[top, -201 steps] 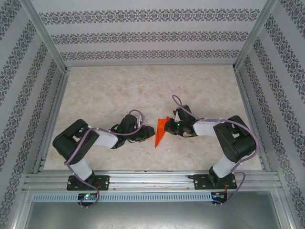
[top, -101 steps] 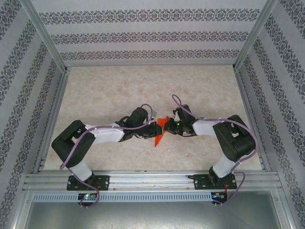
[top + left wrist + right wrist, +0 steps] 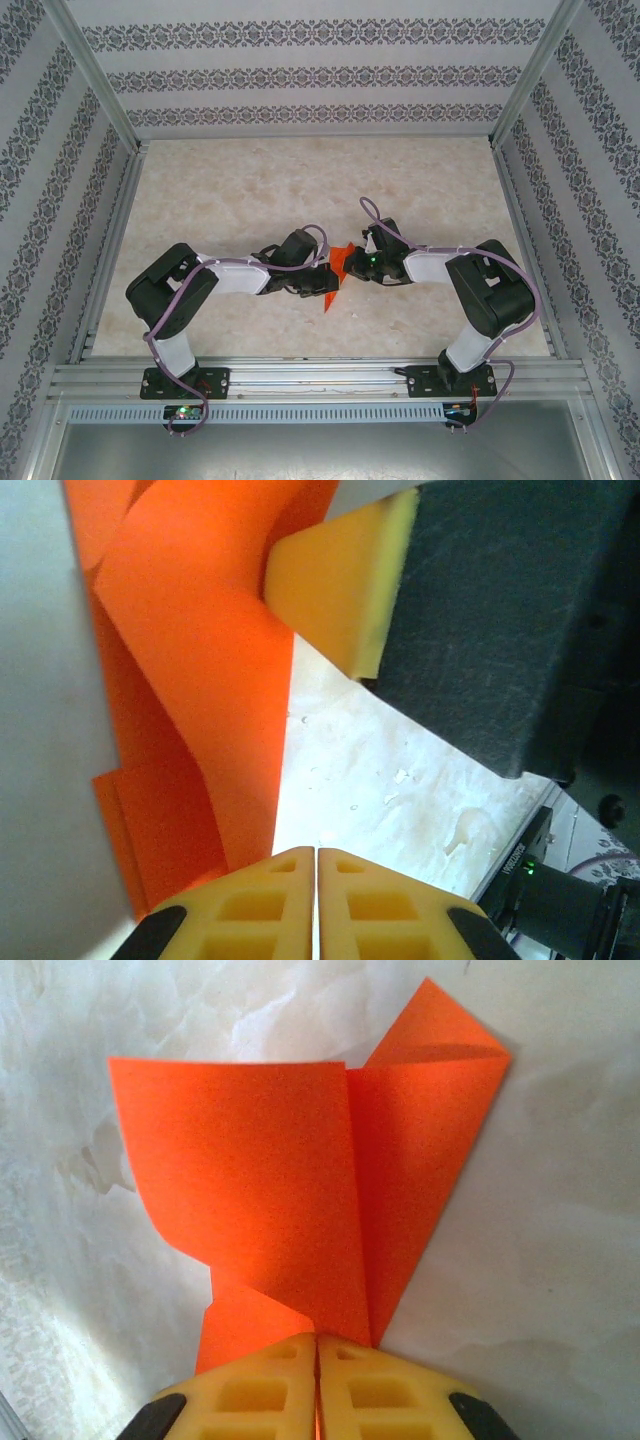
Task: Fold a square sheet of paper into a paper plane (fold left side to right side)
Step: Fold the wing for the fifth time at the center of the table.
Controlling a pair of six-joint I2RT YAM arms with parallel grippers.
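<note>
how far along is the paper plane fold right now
Done: the paper already carries several creases and overlapping flaps, so it is not a flat square. In hand: the right gripper is shut on its upper right edge; the left gripper is shut right beside the paper, though a pinch isn't clear. Left: there is no narrow dart with two wings yet, so the later folds remain.

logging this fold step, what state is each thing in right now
orange-red paper sheet, partly folded, flaps creased and overlapping, not yet a plane
right gripper, shut on the paper's upper right edge
left gripper, shut, tips at the paper's edge, grip on it unclear
</note>
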